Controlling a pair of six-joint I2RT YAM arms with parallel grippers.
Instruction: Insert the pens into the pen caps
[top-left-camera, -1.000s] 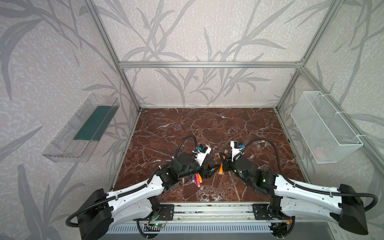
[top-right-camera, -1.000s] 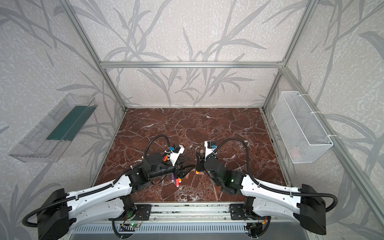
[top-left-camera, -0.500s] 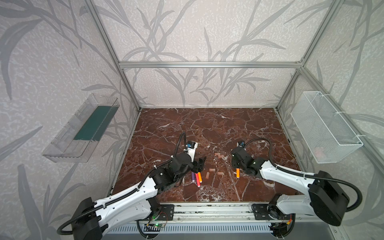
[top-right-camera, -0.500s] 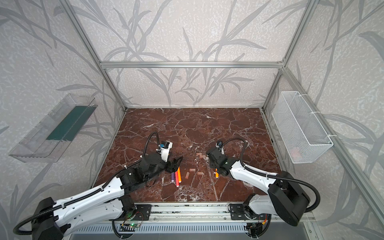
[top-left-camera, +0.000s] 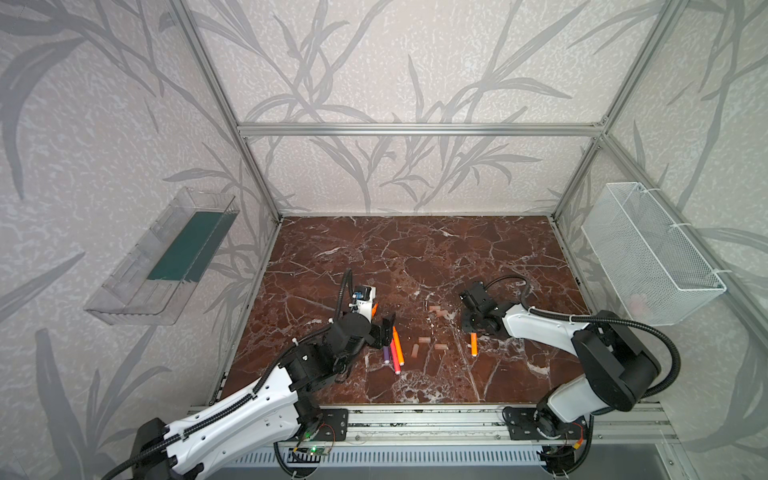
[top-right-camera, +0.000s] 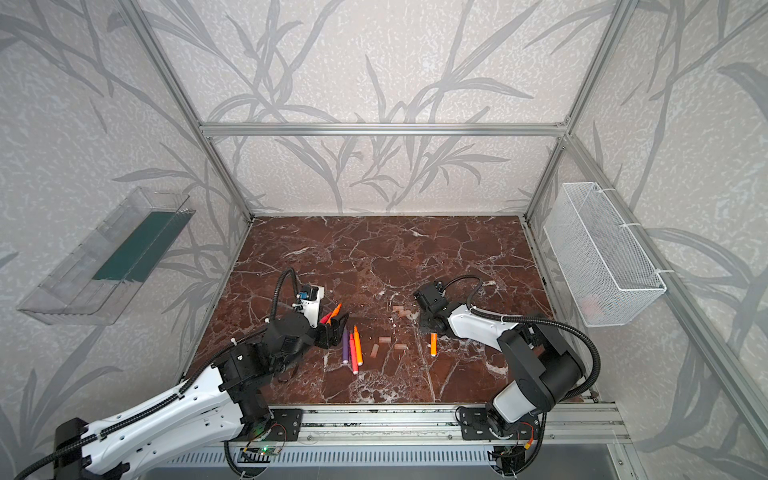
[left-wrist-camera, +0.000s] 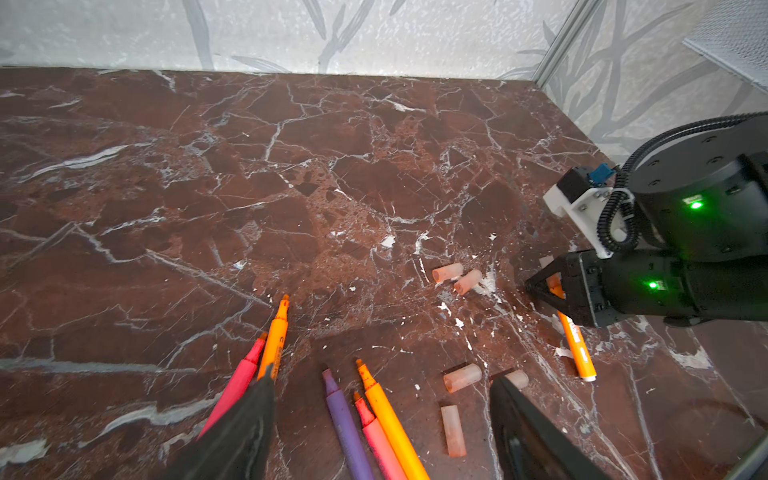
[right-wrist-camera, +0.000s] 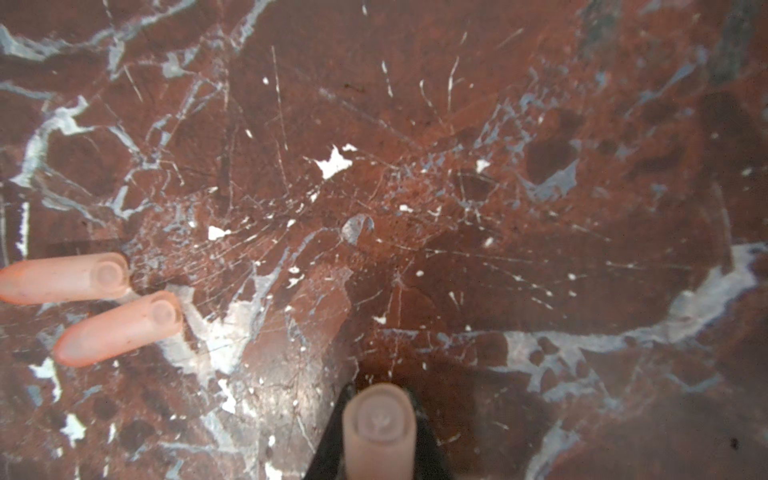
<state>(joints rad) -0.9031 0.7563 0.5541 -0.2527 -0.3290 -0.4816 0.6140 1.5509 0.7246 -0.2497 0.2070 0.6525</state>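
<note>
Plainly, the left gripper (left-wrist-camera: 381, 378) is spread wide and nothing is gripped in it. In the left wrist view, a purple pen (left-wrist-camera: 345, 419), a pink-red pen (left-wrist-camera: 374, 432) and an orange pen (left-wrist-camera: 390, 415) are seen side by side between its fingers on the marble table (top-left-camera: 415, 257). A second pink-red pen (left-wrist-camera: 239, 382) and a second orange pen (left-wrist-camera: 274, 336) are found just beside one finger. The right gripper (left-wrist-camera: 536, 286) is clamped on a capped orange pen (left-wrist-camera: 575, 345). A pair of loose caps (left-wrist-camera: 446, 272) is seen close by, and three further caps (left-wrist-camera: 462, 377) are scattered between the arms.
</note>
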